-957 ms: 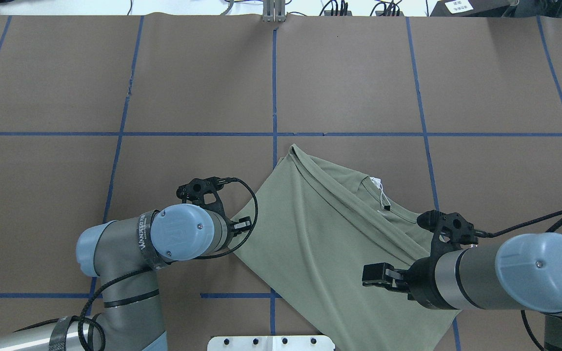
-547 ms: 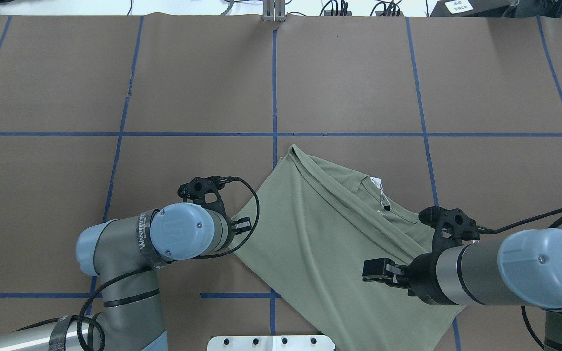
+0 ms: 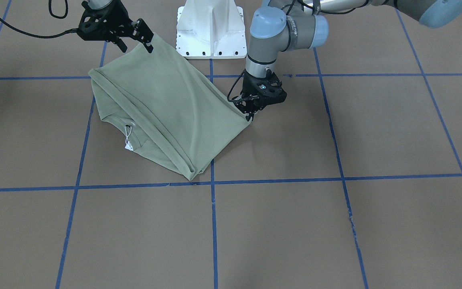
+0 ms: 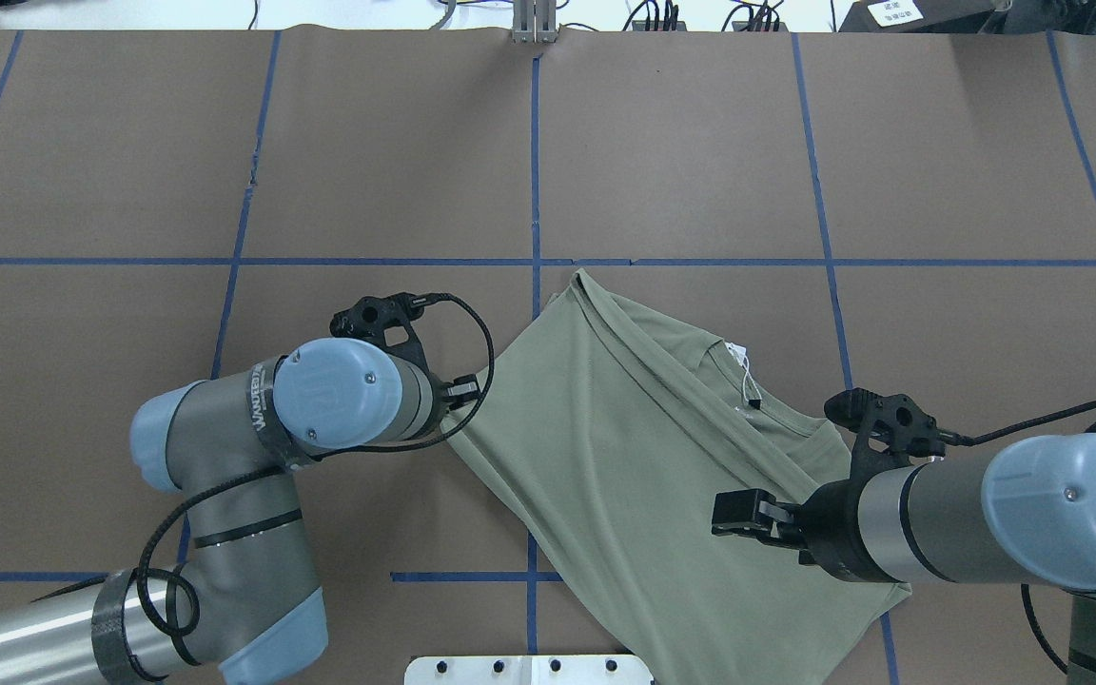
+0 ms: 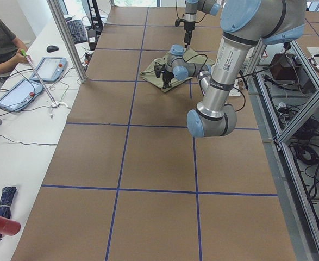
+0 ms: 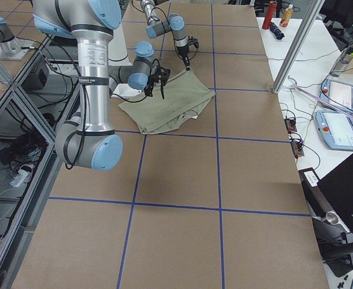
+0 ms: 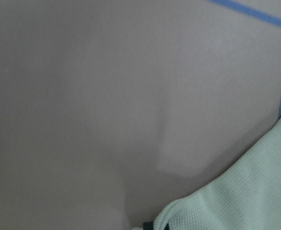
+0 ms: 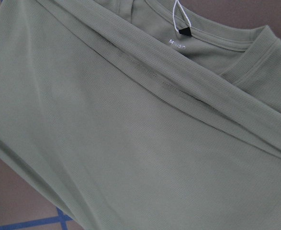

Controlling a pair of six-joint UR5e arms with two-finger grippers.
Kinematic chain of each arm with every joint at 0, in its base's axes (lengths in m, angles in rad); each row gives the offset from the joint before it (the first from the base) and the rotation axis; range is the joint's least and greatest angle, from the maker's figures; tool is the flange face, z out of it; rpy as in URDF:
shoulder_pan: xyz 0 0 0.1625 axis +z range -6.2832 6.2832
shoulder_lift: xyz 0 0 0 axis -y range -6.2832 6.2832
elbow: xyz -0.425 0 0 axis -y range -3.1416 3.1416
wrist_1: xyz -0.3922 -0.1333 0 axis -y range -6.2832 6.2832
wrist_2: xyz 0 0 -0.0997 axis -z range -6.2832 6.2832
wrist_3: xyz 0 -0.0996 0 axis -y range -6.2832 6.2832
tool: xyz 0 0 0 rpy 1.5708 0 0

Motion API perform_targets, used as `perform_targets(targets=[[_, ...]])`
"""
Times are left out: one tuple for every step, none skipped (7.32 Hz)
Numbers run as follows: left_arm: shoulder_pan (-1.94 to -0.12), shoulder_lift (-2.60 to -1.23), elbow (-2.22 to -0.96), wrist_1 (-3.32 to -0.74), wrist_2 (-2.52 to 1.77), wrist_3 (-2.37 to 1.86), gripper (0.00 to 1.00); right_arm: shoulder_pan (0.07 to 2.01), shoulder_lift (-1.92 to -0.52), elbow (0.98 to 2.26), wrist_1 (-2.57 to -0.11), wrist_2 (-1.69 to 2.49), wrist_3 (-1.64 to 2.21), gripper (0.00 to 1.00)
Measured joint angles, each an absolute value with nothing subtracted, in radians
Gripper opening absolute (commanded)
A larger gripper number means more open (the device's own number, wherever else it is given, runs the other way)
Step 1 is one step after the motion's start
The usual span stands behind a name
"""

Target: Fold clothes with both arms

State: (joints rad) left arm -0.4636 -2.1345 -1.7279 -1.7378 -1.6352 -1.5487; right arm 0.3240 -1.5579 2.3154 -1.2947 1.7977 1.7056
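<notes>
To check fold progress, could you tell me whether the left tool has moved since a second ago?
Yes. The left tool moved forward, toward the crosswise blue tape line, taking the shirt corner along.

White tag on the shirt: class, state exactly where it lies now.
In the overhead view the white tag lies at the neckline of the shirt, right of the centre blue tape line and farther from the robot than the right hand.
</notes>
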Motion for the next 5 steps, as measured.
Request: perform_targets(targets=[[-0.513, -2.163, -1.668, -1.755, -1.635, -1.508, 0.00, 0.339, -1.556, 2.321, -1.294, 1.798, 1.706, 1.00], [-0.560, -2.204, -1.580, -1.800, -1.635, -1.467, 0.00, 0.351, -1.551, 2.324, -1.294, 1.799, 1.706, 1.00], [-0.606, -2.248, -1.477, -1.873, -1.635, -1.425, 0.00, 0.362, -1.540, 2.324, -1.294, 1.799, 1.706, 1.00], [-0.650, -2.298, -1.371, -1.945, -1.635, -1.379, 0.00, 0.370, -1.530, 2.324, -1.295, 1.799, 1.706, 1.00], [-0.689, -2.358, -1.257, -2.014, -1.635, -1.334, 0.00, 0.374, -1.520, 2.322, -1.295, 1.797, 1.706, 1.00]])
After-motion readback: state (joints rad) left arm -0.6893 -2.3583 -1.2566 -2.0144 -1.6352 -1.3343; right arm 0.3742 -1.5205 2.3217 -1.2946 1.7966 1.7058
